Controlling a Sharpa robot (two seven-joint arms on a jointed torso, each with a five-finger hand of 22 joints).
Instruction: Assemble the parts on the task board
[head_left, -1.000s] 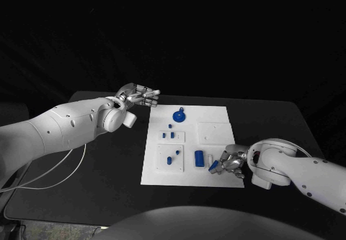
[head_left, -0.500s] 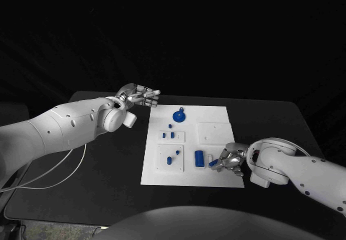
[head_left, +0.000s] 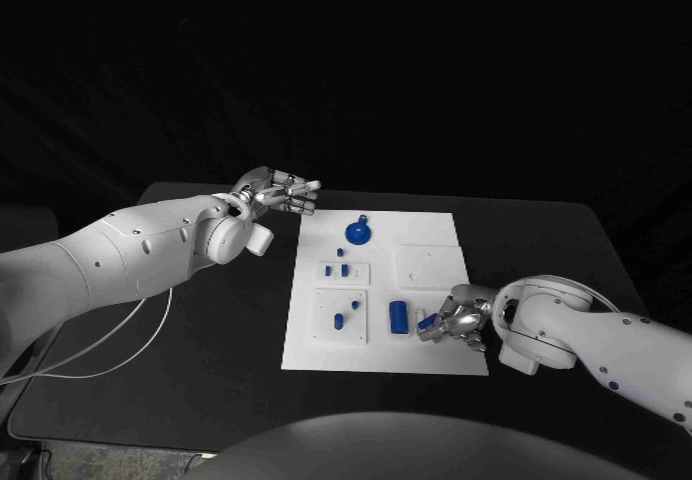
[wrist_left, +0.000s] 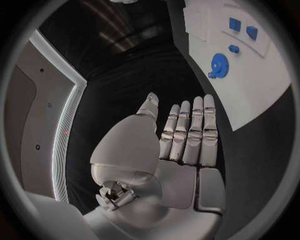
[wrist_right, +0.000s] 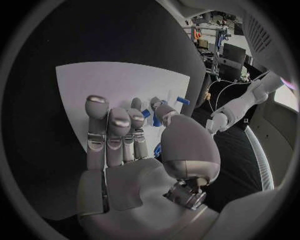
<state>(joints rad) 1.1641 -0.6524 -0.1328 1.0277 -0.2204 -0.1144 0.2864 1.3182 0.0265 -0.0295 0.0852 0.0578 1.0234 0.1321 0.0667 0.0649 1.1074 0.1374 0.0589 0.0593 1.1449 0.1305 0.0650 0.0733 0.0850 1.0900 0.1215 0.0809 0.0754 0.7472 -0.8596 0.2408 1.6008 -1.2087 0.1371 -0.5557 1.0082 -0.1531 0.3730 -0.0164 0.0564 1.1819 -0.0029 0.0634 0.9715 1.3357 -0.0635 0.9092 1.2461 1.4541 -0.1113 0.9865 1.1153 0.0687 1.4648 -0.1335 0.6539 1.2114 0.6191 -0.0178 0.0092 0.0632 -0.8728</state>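
The white task board (head_left: 433, 232) lies in the middle of the black table. A blue gear (head_left: 358, 234) rests near its far edge, and small blue pieces (head_left: 336, 269) sit in a raised block below it. A blue cylinder (head_left: 398, 317) stands by the near right area. My right hand (head_left: 462, 322) is over the board's near right corner and pinches a small blue piece (head_left: 427, 322) at its fingertips; the right wrist view shows the same piece (wrist_right: 150, 115) between thumb and fingers. My left hand (head_left: 281, 191) hovers off the board's far left corner with straight fingers (wrist_left: 187, 135), holding nothing.
Two more blue pieces (head_left: 340, 321) lie in the near left block of the board. A plain white square block (head_left: 428, 265) sits on the right side. The left wrist view shows the gear (wrist_left: 219, 65) and the board (wrist_left: 262, 80) beyond the fingertips. Black table surrounds the board.
My right hand has stayed almost in place with the small blue piece, which still sits close to the blue cylinder. The left hand has not moved.
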